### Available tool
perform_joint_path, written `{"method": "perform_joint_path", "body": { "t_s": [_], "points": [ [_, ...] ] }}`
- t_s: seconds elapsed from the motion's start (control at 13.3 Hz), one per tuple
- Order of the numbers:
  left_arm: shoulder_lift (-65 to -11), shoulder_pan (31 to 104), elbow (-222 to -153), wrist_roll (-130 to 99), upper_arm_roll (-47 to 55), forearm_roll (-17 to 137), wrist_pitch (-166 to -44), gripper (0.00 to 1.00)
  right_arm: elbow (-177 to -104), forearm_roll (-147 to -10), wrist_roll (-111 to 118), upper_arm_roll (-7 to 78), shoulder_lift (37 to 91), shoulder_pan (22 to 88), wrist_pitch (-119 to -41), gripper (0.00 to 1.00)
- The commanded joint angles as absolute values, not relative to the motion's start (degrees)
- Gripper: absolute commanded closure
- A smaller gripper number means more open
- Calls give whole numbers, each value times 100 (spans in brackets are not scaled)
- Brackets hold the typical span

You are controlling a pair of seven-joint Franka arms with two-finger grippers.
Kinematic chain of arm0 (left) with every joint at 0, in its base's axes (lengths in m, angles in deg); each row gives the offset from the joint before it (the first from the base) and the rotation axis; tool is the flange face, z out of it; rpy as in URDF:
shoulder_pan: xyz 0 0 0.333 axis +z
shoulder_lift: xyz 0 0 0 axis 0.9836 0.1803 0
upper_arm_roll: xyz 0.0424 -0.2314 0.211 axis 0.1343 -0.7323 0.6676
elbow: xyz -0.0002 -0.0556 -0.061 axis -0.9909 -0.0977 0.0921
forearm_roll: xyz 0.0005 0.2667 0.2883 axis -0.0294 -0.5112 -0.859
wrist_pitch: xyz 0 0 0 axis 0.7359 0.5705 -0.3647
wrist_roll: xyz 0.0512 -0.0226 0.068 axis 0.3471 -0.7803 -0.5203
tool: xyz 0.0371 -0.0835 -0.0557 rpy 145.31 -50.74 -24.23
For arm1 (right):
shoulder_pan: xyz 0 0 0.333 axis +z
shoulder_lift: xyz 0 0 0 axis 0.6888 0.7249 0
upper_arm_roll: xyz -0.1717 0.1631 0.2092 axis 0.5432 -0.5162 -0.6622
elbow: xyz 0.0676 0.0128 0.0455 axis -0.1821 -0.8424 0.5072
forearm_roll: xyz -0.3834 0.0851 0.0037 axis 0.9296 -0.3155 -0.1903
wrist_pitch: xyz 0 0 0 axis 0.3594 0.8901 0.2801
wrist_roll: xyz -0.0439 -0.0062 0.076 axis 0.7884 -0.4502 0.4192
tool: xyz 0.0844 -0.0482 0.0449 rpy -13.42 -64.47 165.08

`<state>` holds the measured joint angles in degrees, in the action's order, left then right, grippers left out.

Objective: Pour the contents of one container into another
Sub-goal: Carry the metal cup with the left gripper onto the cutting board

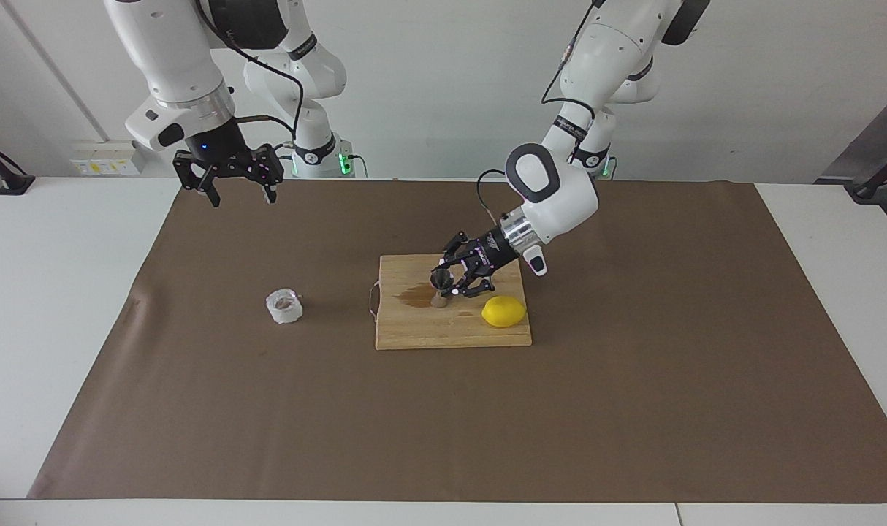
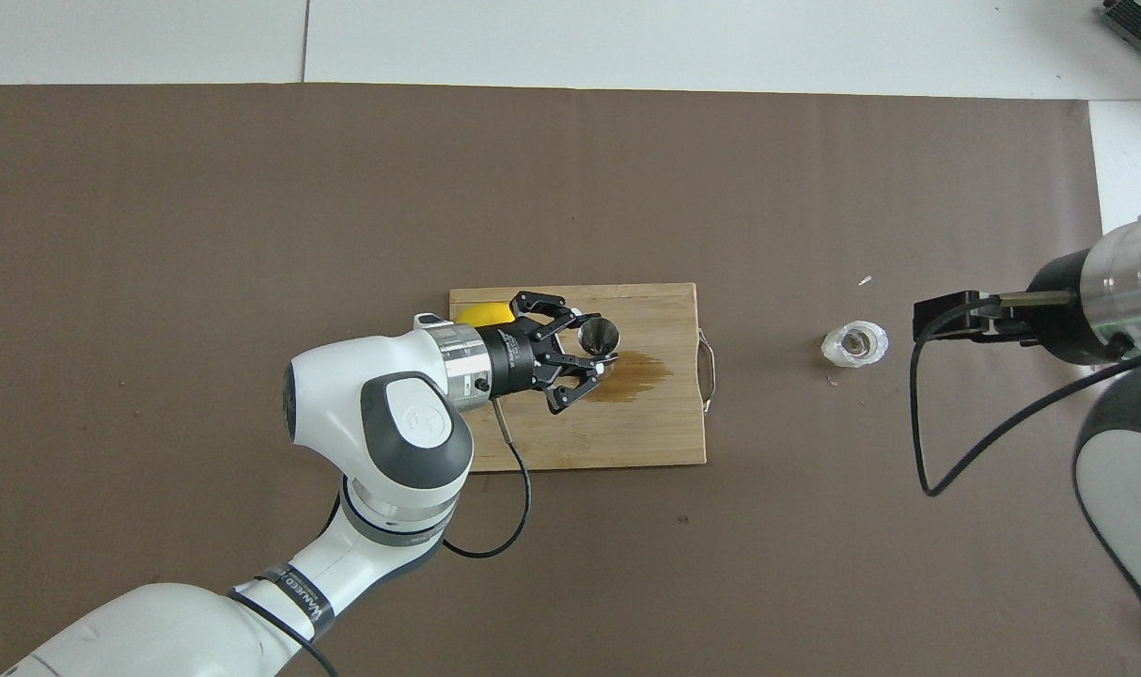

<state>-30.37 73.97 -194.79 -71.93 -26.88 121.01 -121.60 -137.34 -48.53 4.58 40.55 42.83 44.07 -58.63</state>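
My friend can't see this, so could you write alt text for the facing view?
The left gripper reaches a steel jigger on a stained cutting board beside a lemon. A small white cup sits on brown paper; the right gripper waits above the table, fingers open.

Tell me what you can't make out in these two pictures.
- Whether the left gripper is gripping the jigger: fingers crowd it in both views.
- What the cup holds: too small.
- The lemon: half hidden under the left arm overhead.
- Right gripper: seen edge-on overhead.
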Motion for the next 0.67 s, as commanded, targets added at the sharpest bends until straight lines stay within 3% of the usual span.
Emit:
{"method": "perform_joint_path", "body": {
  "t_s": [0.0,0.38,0.53,0.6],
  "points": [
    [-3221,7284,-19632,-7171,-2594,12198,-12250,75,-14019,-4918,-799,4040,4115,4362,-6032,0],
    [-3221,7293,-19632,-6968,-2594,12163,-12233,46,-14590,-4927,-3305,4040,3948,4266,-6735,0],
    [-3221,7293,-19623,-6959,-2594,12154,-12233,28,-14652,-4918,-4210,4040,3948,4274,-6770,0],
    [-3221,7293,-19623,-6968,-2594,12102,-12215,12,-14731,-4927,-4632,4040,3974,4257,-6919,0]
  ]
}}
